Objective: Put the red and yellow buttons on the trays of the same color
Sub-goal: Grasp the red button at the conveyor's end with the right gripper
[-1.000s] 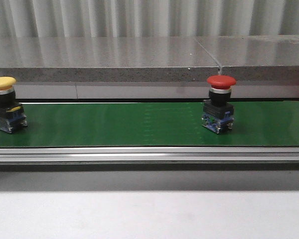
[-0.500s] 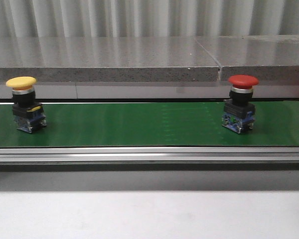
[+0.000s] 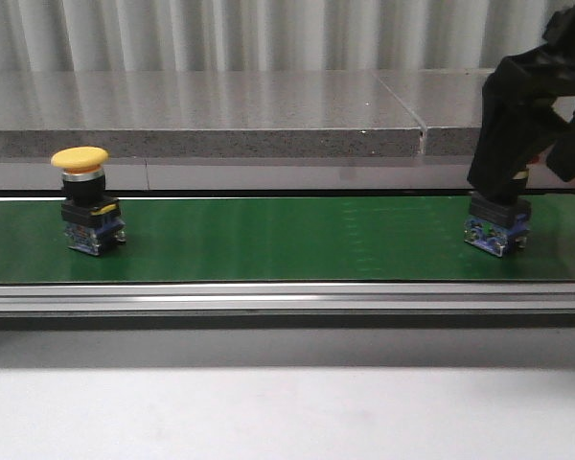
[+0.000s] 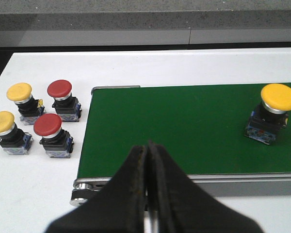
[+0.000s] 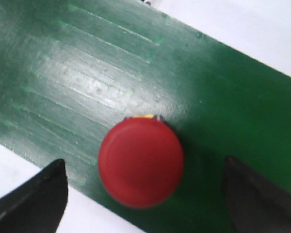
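While a grey ledge is running behind, the green belt is carrying the yellow button and red button rightward; right gripper is spread around it; left gripper is clenched; four spare buttons are sitting beside the belt's end.

Glossy red plastic button cap, matt green belt
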Controlling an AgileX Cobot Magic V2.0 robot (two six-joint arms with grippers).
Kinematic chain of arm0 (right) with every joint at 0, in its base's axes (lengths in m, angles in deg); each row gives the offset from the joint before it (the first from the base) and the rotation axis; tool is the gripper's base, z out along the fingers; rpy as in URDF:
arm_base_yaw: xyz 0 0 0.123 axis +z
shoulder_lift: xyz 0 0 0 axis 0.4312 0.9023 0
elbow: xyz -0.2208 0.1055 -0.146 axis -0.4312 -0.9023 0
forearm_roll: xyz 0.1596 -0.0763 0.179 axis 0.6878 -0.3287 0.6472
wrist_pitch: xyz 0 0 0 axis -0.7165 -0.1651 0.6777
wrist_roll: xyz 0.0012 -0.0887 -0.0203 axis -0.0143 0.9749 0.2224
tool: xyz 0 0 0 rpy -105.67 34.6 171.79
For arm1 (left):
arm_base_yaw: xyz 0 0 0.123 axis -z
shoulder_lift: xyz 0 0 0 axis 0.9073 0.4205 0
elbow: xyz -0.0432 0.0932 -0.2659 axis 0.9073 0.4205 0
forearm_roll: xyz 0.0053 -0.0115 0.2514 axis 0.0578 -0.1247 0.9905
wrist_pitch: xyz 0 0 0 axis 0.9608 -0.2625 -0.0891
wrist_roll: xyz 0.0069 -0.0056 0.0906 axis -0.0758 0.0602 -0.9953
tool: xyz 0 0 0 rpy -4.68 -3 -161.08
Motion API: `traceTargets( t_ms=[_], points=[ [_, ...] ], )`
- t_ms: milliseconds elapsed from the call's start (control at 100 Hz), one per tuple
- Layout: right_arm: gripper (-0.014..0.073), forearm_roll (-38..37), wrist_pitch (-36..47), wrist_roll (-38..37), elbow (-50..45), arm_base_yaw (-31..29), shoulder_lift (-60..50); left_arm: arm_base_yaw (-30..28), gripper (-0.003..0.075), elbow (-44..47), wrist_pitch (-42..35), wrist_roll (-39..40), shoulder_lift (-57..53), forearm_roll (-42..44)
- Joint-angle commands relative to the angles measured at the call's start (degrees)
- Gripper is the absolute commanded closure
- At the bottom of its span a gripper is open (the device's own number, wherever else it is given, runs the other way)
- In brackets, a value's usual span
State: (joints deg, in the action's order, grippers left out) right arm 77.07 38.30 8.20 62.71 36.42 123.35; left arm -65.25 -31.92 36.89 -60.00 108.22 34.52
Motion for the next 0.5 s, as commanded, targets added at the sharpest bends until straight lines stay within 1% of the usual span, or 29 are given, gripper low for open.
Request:
traceTargets(
  t_ms=[0, 60, 110, 150, 160, 180, 230, 300, 370, 490],
  points=[
    [-0.0036, 0.63, 2.28, 0.77, 3.25, 0.01, 0.46, 0.34, 0.074, -1.52, -3.69, 0.01, -0.02, -0.25],
    [0.0004, 0.48, 2.28, 0.77, 3.77, 0.01, 1.59, 0.34, 0.074, -1.52, -3.69, 0.01, -0.02, -0.25],
    [0.0086, 0.45, 2.11, 0.71, 3.92, 0.01, 2.13, 0.34, 0.074, -1.52, -3.69, 0.01, -0.02, -0.25],
    [0.0188, 0.41, 1.87, 0.71, 3.92, 0.01, 2.19, 0.34, 0.074, -1.52, -3.69, 0.01, -0.02, -0.25],
    [0.0226, 0.41, 1.79, 0.71, 3.92, 0.01, 2.19, 0.34, 0.074, -1.52, -3.69, 0.01, -0.02, -0.25],
    [0.0266, 0.41, 1.52, 0.71, 3.92, -0.05, 2.19, 0.34, 0.074, -1.52, -3.69, 0.01, -0.02, -0.25],
    [0.0426, 0.41, 0.72, 0.71, 4.43, -0.25, 2.11, 0.34, 0.074, -1.52, -3.69, 0.01, -0.02, -0.25],
    [0.0582, 0.34, -1.53, 0.71, 5.98, -0.89, 2.11, 0.34, 0.074, -1.52, -3.69, 0.01, -0.02, -0.25],
    [0.0657, 0.3, -4.43, 0.71, 8.38, -1.99, 2.11, 0.34, 0.074, -1.52, -3.69, 0.01, -0.02, -0.25],
    [0.0659, -1.19, -8.27, 0.71, 13.38, -5.53, 2.11, 0.34, 0.074, -1.52, -3.69, 0.01, -0.02, -0.25]
  ],
)
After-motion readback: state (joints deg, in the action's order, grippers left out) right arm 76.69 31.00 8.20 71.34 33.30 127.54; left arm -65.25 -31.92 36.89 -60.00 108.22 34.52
